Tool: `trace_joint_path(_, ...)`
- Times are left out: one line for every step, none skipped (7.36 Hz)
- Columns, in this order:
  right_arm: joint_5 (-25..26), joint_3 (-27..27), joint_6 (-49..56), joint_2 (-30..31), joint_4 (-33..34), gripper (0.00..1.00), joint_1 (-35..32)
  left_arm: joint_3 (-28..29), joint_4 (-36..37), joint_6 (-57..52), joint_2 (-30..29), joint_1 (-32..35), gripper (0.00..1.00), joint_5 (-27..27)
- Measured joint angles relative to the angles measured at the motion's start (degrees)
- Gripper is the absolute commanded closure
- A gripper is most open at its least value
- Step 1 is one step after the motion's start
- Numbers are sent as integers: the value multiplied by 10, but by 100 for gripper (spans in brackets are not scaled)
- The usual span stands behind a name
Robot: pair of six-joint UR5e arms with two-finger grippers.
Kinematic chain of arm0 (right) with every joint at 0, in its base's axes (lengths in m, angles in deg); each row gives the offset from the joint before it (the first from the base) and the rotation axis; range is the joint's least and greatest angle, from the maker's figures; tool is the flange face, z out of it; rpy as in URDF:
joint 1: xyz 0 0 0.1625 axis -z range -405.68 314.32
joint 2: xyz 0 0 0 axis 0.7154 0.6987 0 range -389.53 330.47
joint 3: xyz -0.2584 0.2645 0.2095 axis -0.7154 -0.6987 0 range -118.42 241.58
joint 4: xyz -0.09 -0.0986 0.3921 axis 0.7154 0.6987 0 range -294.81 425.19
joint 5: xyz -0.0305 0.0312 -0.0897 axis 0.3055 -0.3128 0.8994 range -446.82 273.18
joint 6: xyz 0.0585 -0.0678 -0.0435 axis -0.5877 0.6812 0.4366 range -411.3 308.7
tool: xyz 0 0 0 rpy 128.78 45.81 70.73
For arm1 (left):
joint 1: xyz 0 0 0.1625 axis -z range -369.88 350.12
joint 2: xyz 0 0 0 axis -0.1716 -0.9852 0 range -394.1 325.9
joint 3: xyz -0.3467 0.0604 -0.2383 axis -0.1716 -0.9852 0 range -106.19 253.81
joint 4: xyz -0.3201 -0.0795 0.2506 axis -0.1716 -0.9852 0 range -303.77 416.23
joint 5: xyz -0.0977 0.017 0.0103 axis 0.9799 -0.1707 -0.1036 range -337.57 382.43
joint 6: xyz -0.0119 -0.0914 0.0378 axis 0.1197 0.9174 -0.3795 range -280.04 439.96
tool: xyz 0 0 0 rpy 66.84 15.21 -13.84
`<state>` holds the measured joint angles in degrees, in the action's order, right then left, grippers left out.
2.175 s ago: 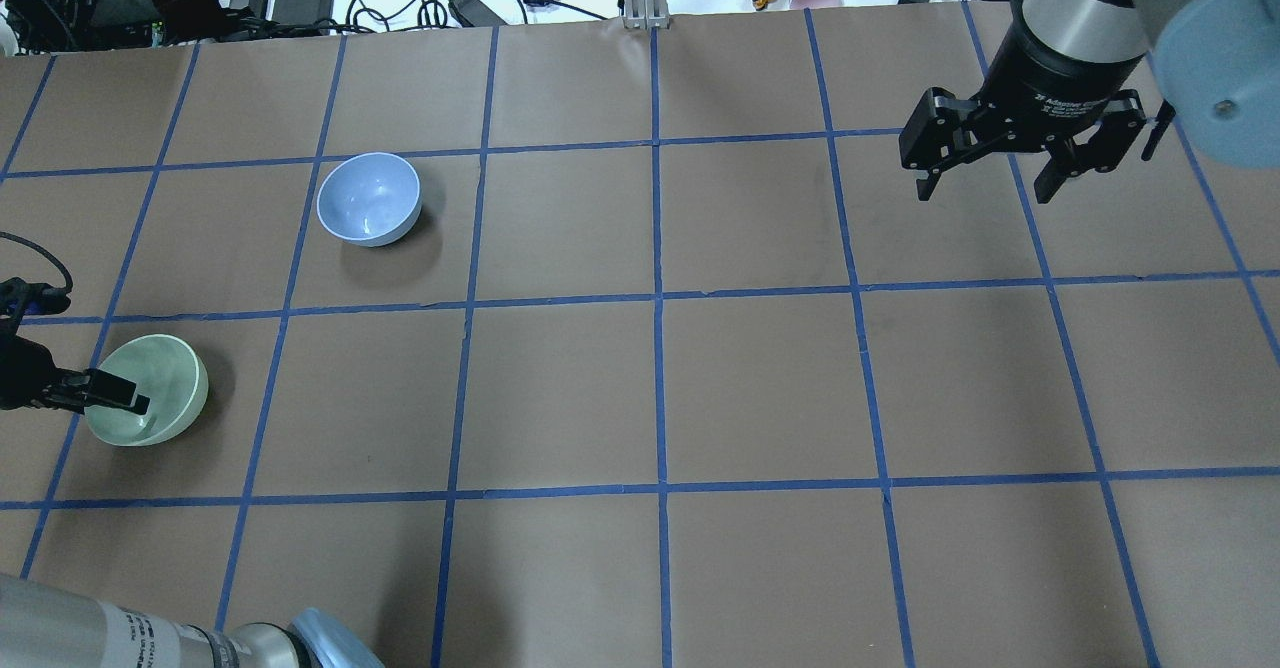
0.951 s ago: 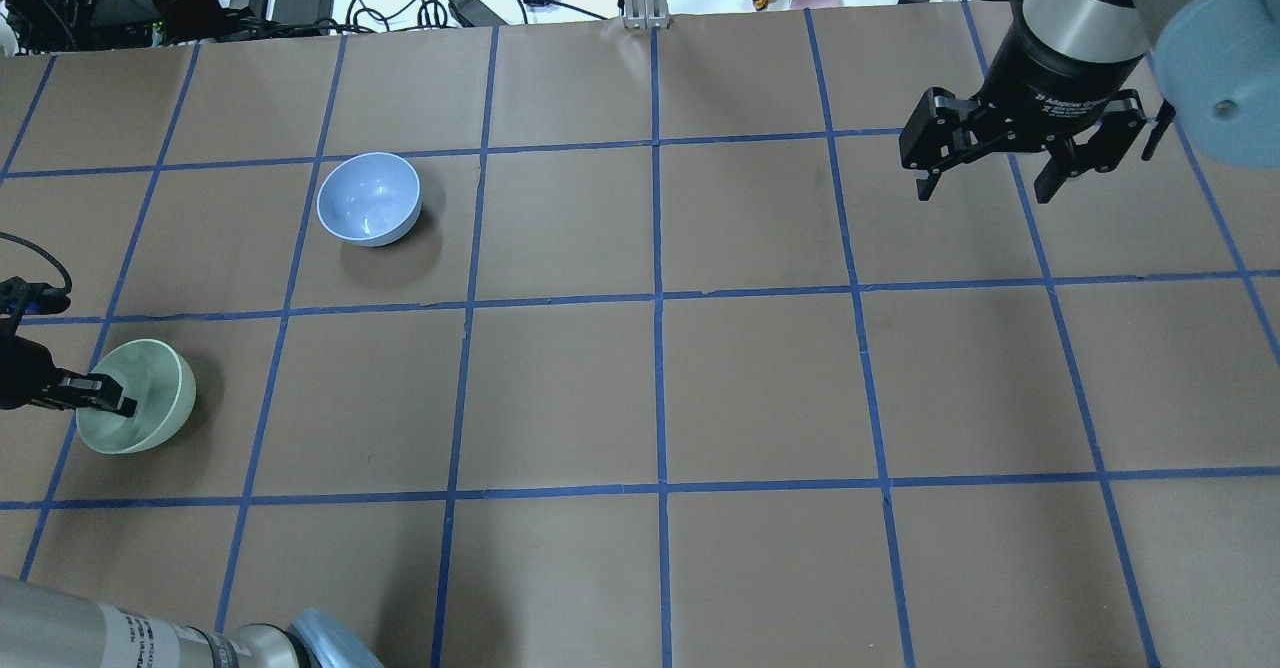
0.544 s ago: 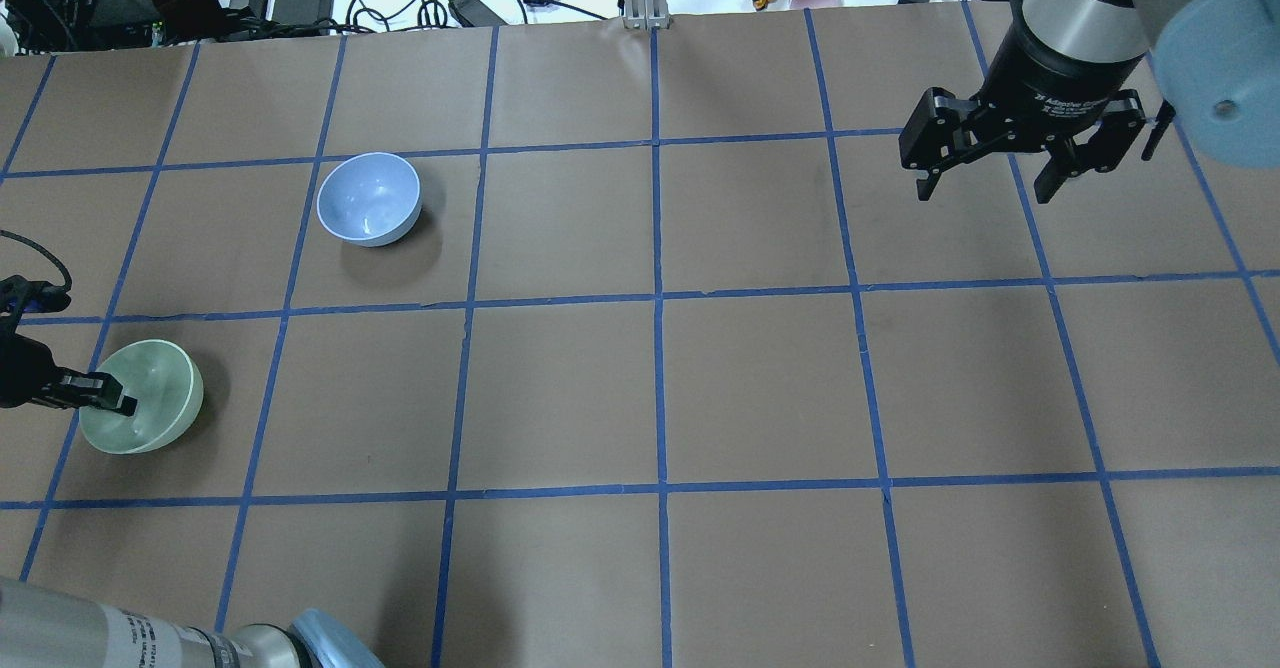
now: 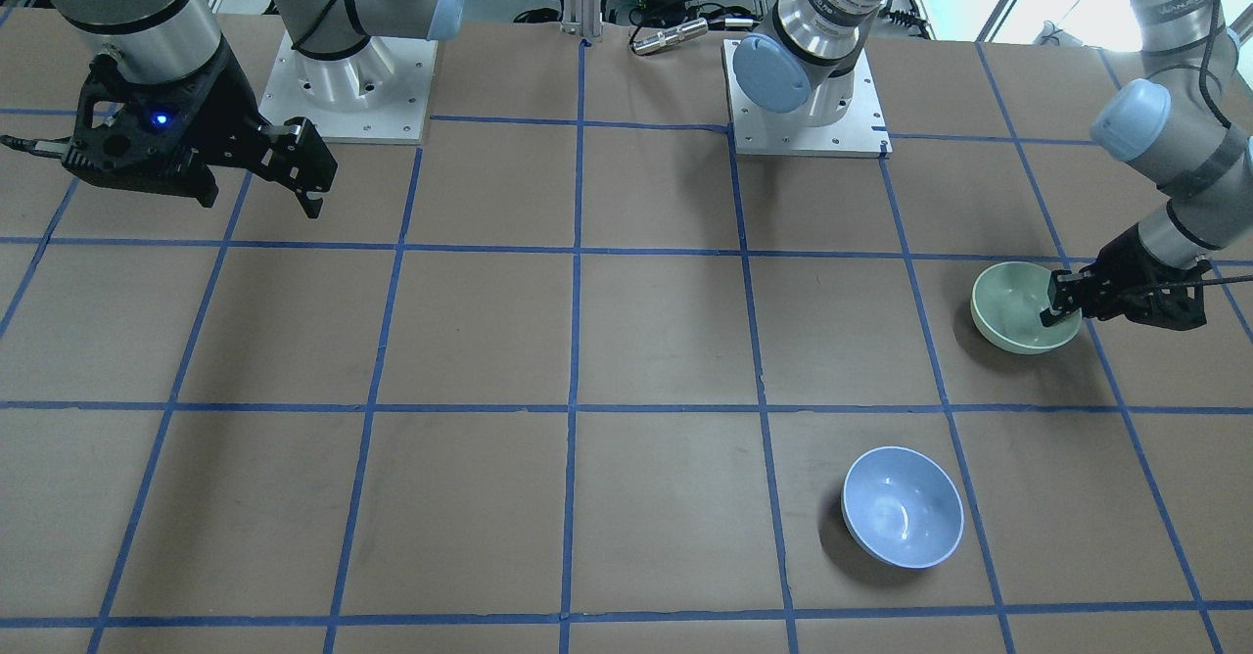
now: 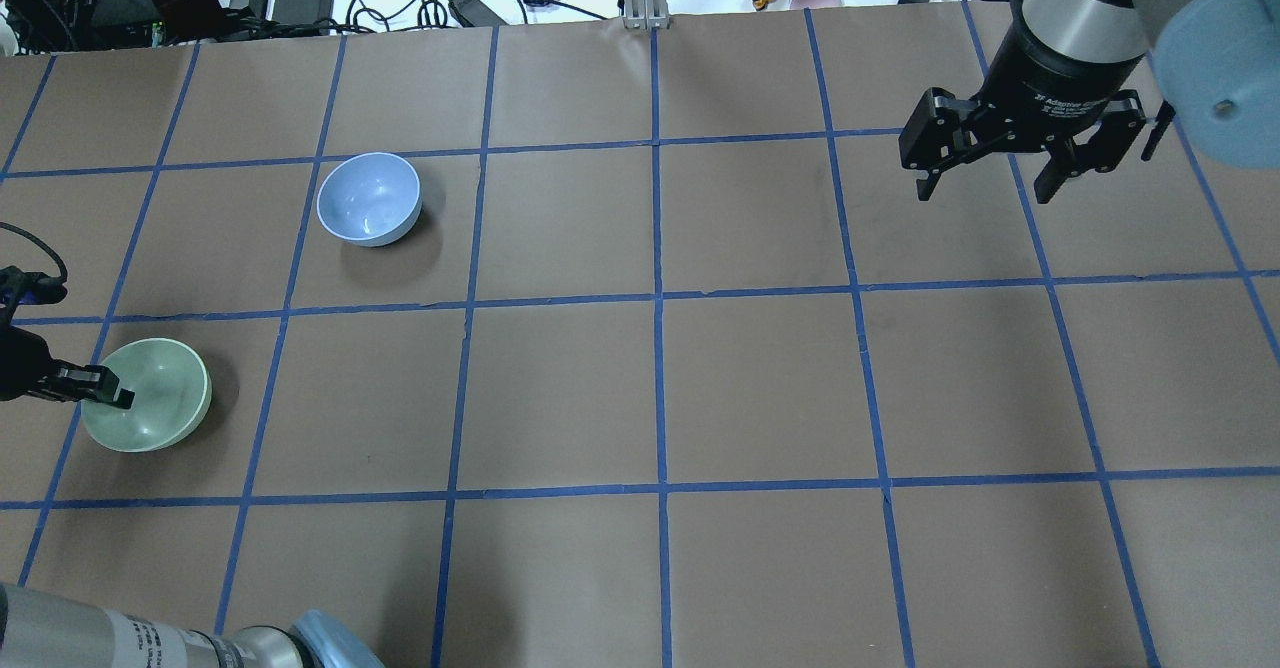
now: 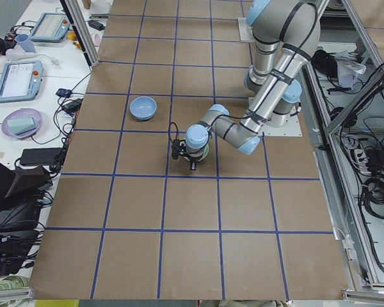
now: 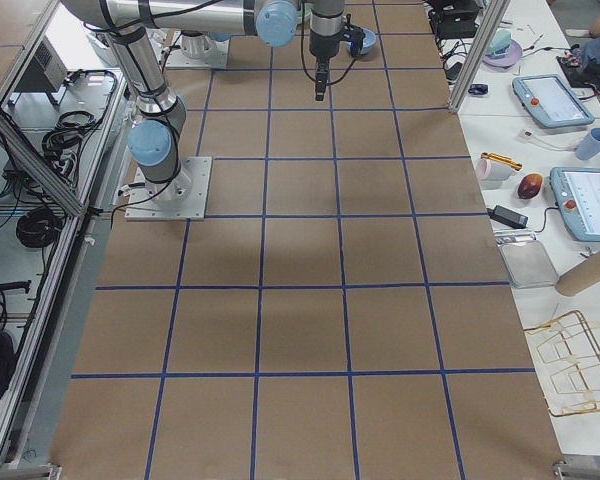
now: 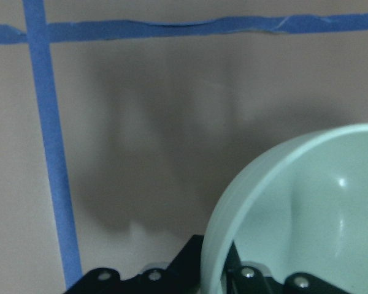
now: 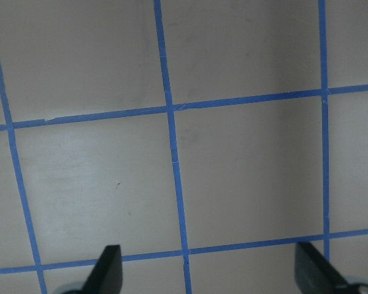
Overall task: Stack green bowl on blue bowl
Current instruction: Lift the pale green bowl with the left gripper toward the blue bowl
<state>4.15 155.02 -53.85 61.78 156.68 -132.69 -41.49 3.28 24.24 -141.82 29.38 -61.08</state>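
At the table's [image 5: 760, 388] left side, the left gripper [image 5: 100, 395] has its fingers clamped on the rim of the green bowl [image 5: 155, 413], one finger inside and one outside. The blue bowl [image 5: 368, 198] sits upright, well apart from it. Far across, the right gripper [image 5: 985, 188] hangs over the table with its fingers wide apart.
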Motion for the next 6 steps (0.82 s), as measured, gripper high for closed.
trace_joint_path(0, 0, 0, 0, 0, 0, 0, 3, -5, 0, 4, 2, 100, 0)
trace_joint_path(0, 0, 0, 0, 0, 0, 0, 14, -22, 0, 9, 6, 100, 1)
trace_joint_path(0, 0, 0, 0, 0, 0, 0, 32, -51, 0, 14, 10, 100, 1)
trace_joint_path(0, 0, 0, 0, 0, 0, 0, 50, -79, 0, 16, 12, 100, 2)
trace_joint_path(0, 0, 0, 0, 0, 0, 0, 63, -93, 0, 18, 13, 100, 2)
trace_joint_path(0, 0, 0, 0, 0, 0, 0, 78, -103, 2, 22, 18, 100, 2)
